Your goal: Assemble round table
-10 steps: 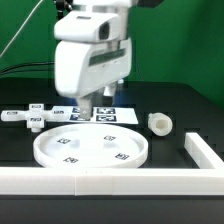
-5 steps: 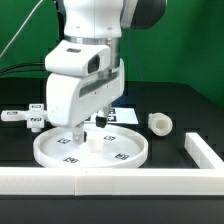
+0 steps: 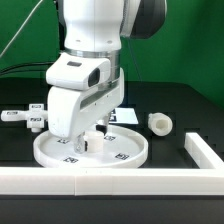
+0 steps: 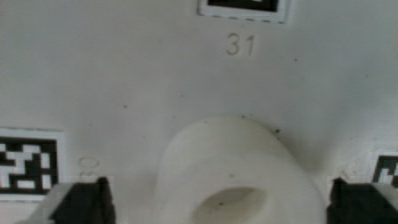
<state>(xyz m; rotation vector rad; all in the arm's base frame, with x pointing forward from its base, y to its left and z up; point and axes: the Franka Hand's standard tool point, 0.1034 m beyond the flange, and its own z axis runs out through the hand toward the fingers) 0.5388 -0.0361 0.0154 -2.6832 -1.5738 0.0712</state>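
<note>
The large rimmed round disc (image 3: 120, 152) lies flat on the black table, tags facing up. My gripper (image 3: 92, 140) is low over its middle. In the wrist view the disc (image 4: 143, 90) fills the frame, and a separate small white cylinder (image 4: 217, 160) with a hole lies between my two dark fingertips (image 4: 80, 200). The gripper (image 4: 226, 205) is open and holds nothing. The short cylindrical post (image 3: 161, 122) lies on the table at the exterior view's right. The cross-shaped foot piece (image 3: 30, 117) lies at the exterior view's left.
The marker board (image 3: 125, 115) lies behind the disc, partly hidden by the arm. The long white border wall (image 3: 110, 180) runs along the front and turns back at the exterior view's right (image 3: 205, 150).
The gripper has come forward and down, from above the marker board to low over the disc's middle. The disc, post and foot piece have not moved.
</note>
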